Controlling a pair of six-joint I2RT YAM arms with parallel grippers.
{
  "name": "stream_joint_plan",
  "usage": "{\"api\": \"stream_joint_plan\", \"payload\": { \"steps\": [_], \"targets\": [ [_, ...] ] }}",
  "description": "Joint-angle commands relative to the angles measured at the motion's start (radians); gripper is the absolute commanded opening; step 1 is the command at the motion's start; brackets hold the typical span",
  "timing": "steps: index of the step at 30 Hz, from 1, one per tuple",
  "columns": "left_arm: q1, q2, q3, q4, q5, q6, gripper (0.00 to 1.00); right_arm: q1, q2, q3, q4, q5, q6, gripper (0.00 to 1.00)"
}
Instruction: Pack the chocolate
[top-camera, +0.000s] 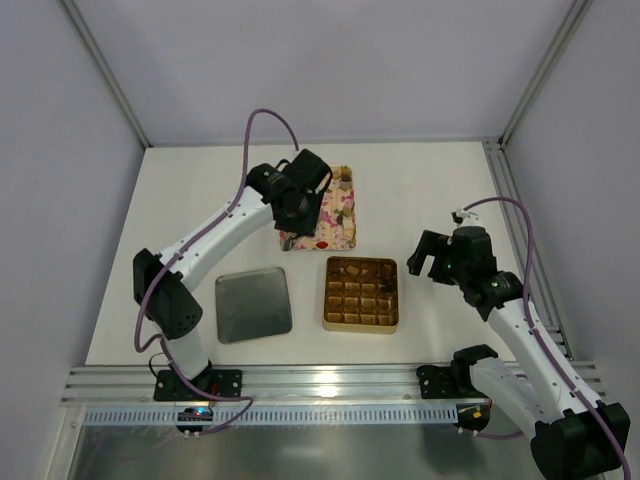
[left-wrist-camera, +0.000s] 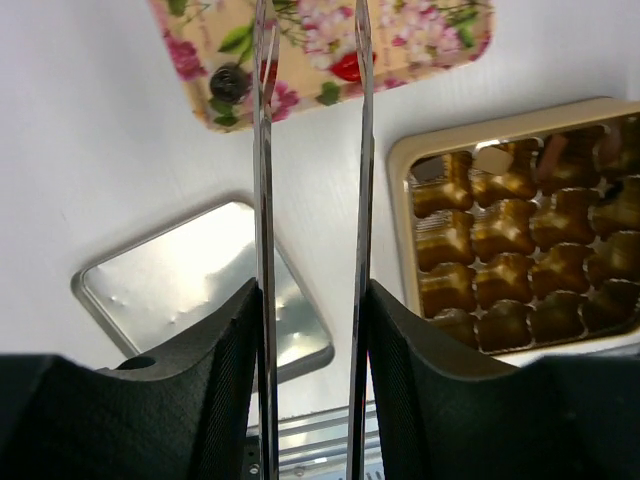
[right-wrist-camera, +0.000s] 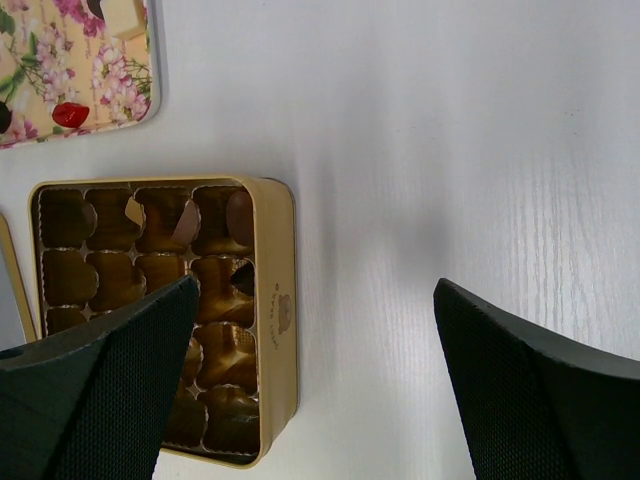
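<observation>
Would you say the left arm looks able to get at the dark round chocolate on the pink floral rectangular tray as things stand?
Probably yes: the left gripper hangs over the pink floral tray, its thin fingers parted with nothing seen between them, and the dark round chocolate lies uncovered beside them.

Choc pieces (top-camera: 345, 182) mostly loose on floral tray (left-wrist-camera: 420, 35): dark round one (left-wrist-camera: 228, 82), red one (right-wrist-camera: 70, 114), pale block (right-wrist-camera: 125, 15). Few sit in gold box (right-wrist-camera: 280, 300) cells, e.g. brown pc (right-wrist-camera: 238, 215), pale pc (left-wrist-camera: 492, 158).

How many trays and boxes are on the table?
3: the flowery tray at the back, the silver tray at the front left, the gold box to its right. None look hidden.
</observation>
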Motion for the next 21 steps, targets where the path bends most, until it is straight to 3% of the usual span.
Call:
{"api": "stream_joint_plan", "payload": {
  "steps": [1,11,21],
  "targets": [
    [0.055,-0.031,-0.035,0.019,-0.018,0.043,0.44,0.001,0.007,0.034,0.044,-0.011,-0.016,1.00],
    [0.177,0.101,0.031,0.051,-0.019,0.079,0.45,0.001,0.019,0.028,0.058,-0.011,-0.031,1.00],
    [0.218,0.247,0.169,0.030,-0.048,0.118,0.45,0.000,0.027,0.017,0.070,-0.043,-0.030,1.00]
  ]
}}
